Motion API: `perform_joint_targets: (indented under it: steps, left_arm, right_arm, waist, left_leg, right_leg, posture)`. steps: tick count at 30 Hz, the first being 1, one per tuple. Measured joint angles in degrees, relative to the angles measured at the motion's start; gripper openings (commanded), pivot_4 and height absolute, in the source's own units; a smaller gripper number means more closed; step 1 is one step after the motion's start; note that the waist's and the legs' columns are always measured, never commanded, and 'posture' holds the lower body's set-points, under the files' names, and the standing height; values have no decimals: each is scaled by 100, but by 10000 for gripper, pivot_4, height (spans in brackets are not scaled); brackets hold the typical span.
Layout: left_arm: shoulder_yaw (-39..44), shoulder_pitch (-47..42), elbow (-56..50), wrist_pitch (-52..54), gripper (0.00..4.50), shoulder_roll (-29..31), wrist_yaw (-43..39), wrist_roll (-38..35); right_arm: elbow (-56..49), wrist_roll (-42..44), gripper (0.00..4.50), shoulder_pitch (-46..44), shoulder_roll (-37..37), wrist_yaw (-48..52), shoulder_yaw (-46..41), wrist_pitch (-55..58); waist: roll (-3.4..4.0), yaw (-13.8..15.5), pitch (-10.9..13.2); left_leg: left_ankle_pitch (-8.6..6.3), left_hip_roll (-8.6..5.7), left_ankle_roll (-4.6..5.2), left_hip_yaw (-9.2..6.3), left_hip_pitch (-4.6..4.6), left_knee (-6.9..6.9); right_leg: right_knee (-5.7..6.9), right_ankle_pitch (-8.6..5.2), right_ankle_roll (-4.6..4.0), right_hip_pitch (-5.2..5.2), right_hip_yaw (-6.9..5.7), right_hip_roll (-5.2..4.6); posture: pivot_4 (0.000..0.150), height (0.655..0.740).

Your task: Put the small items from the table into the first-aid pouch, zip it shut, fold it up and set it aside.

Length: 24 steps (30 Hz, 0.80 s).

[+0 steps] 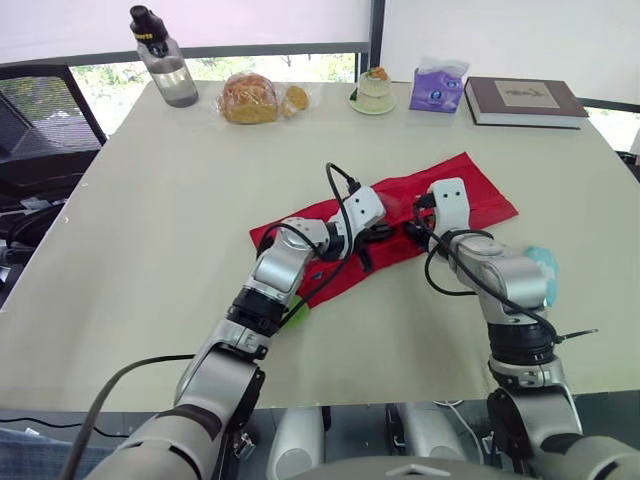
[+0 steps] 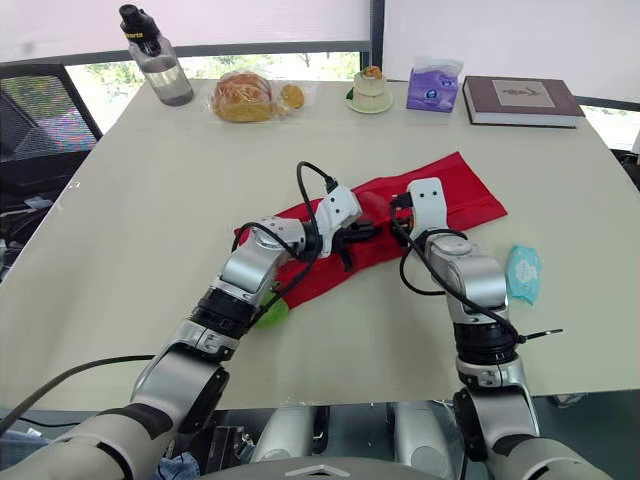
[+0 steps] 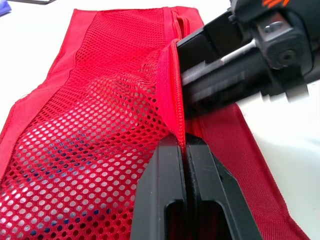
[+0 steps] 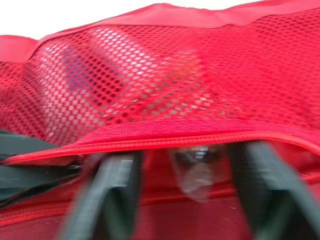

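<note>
Centre frame on the counter (image 1: 150,250), the red first-aid pouch (image 1: 470,190) is pinched at its zipper edge (image 3: 176,100) by the left hand (image 3: 184,142), presumably tensioning it while a small clear-plastic item in the pouch's open mouth is straddled by the right hand (image 1: 412,230), whose fingers (image 4: 112,190) are spread.

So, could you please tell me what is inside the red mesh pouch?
Through the red mesh first-aid pouch, pale and bluish shapes show; the netting hides what they are. The left tool pinches its zip edge.
</note>
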Motion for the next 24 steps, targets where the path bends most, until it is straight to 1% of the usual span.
perform_joint_targets:
  steps: [1,4,11,13,14,16,18,19,22,24]
  left_arm:
    - [0,0,0,-6,0,5,-13,1]
    - [2,0,7,-36,0,16,-24,1]
    - [15,-37,91,-118,0,93,-92,0]
    - [16,-56,110,-113,0,98,-155,-19]
    - [16,-61,111,-100,0,105,-224,-30]
    - [21,-61,111,-11,0,168,-505,-157]
    - [9,-60,106,30,0,171,-771,-265]
    - [9,-60,98,40,0,176,-842,-295]
    - [10,-60,90,53,0,191,-957,-348]
    - [10,-60,90,53,0,195,-1013,-349]
  right_arm:
    - [-61,8,44308,91,-33,17,-2,-31]
    - [-312,37,44308,286,-223,112,-23,-48]
    - [-1558,380,44308,1079,-988,618,-110,363]
    - [-1849,451,39300,1260,-1206,777,-69,402]
    - [-1974,474,35550,1348,-1292,841,-28,399]
    - [-2201,510,26868,1584,-1456,963,138,338]
    - [-2192,426,18768,1617,-1462,939,318,214]
    - [-2187,391,13893,1613,-1459,928,358,145]
    - [-2125,340,1288,1582,-1413,859,403,41]
    - [-2002,294,538,1557,-1360,813,440,-65]
  waist:
    - [0,4,0]
    - [0,3,0]
    - [0,-8,0]
    - [0,-13,0]
    - [0,-10,0]
    - [0,-18,0]
    - [0,-22,0]
    - [0,-18,0]
    - [0,-7,0]
    - [0,-3,0]
  left_leg:
    - [0,0,0,0,0,0]
    - [0,0,0,1,0,0]
    - [0,0,0,0,2,-3]
    - [0,0,0,-1,3,-3]
    - [0,0,0,-3,3,-3]
    - [0,0,0,-3,3,-4]
    - [0,0,0,-1,3,-2]
    - [0,0,0,-1,3,-1]
    - [0,0,0,-1,3,-1]
    - [0,0,0,-1,3,-1]
  right_leg:
    - [-1,0,0,0,0,0]
    - [-1,0,0,0,1,-1]
    - [-1,-1,0,0,1,0]
    - [1,-1,1,0,0,1]
    - [0,-2,1,0,-1,1]
    - [-1,-2,1,0,0,2]
    - [0,-2,1,0,1,1]
    - [0,-2,1,0,1,1]
    - [-1,-2,1,0,1,1]
    - [-1,-2,1,0,1,1]
  posture:
    - [1500,7400]
    - [1500,7400]
    - [1500,7400]
    - [1500,7400]
    - [1500,7400]
    - [1500,7400]
    - [1500,7400]
    - [1500,7400]
    - [1500,7400]
    - [1500,7400]
